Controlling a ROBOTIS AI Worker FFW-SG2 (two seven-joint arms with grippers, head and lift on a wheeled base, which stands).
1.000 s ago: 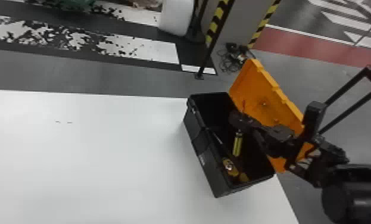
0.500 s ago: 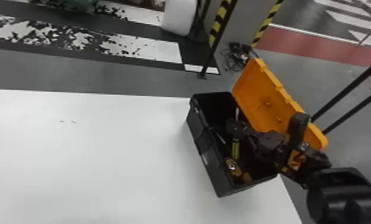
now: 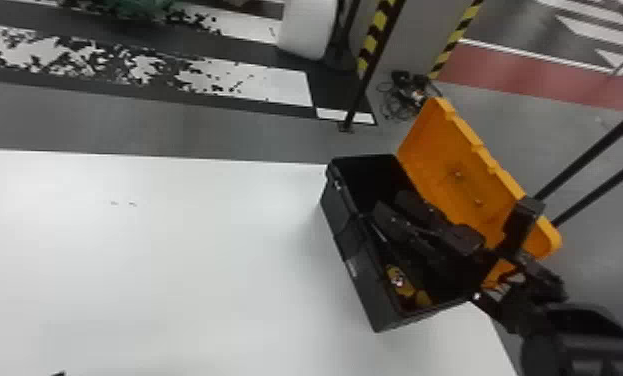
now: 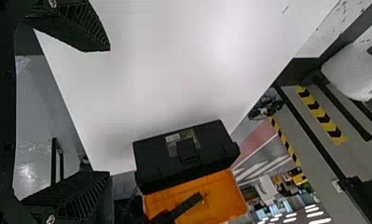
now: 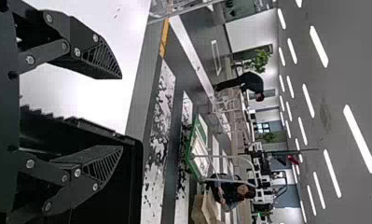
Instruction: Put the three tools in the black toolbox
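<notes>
The right tool [image 5: 121, 113], fingers parted and empty at the black toolbox [image 3: 362, 287], risked knocking the orange lid [image 3: 450, 162] if it withdrew sideways.

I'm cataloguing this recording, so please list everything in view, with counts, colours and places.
toolbox: one, black, table's right side
lid: one, orange, open on the toolbox's right
tools: count unclear, yellow parts, inside toolbox
table: one, white, before robot
cables: count unclear, mostly black, floor beyond toolbox
striped strips: two, yellow-black, beyond table
left gripper: one, black, above table
right gripper: one, black, at toolbox opening
</notes>
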